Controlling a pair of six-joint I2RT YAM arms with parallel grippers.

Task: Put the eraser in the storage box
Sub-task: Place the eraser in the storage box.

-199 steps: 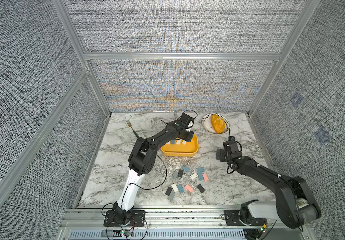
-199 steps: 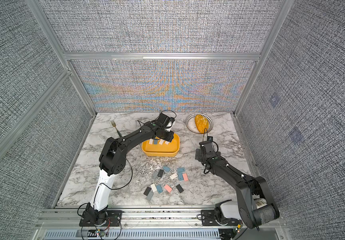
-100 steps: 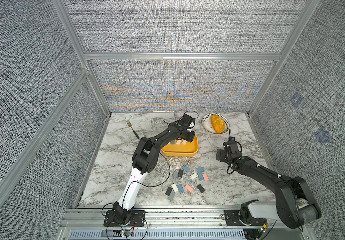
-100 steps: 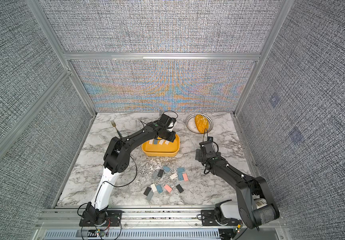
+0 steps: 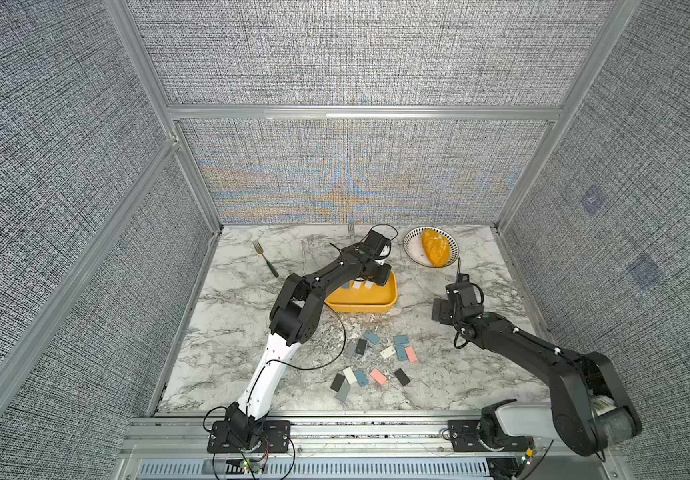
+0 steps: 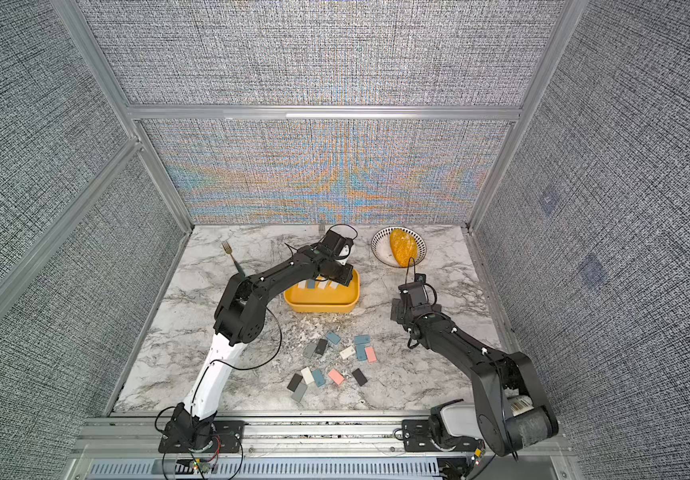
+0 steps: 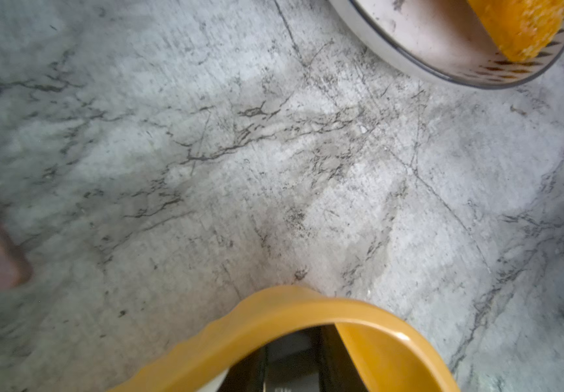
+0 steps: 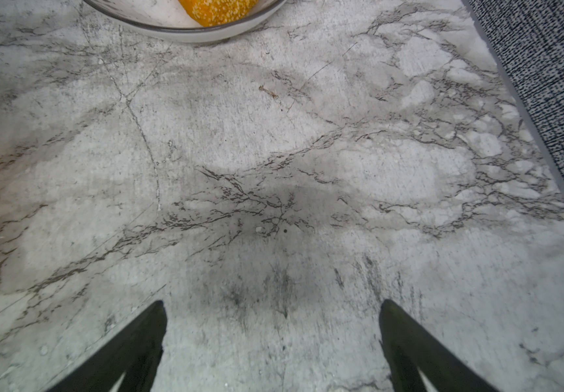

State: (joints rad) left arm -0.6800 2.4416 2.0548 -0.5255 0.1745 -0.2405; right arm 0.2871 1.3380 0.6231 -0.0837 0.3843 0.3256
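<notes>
Left arm [image 5: 326,277] has shifted slightly; left tool [image 5: 378,276] sits pinched shut inside storage box [image 5: 359,308].

Both top views look steeply down from high above the 6 o'clock edge toward 12, sharing nearly the whole marble table [image 5: 235,316]. The left wrist camera sits very close over the rim of the storage box [image 7: 273,305], facing the white bowl [image 7: 426,37] at 1 o'clock. The right wrist camera hangs low near 3 o'clock, facing 12, sharing that bowl and a box sliver.
</notes>
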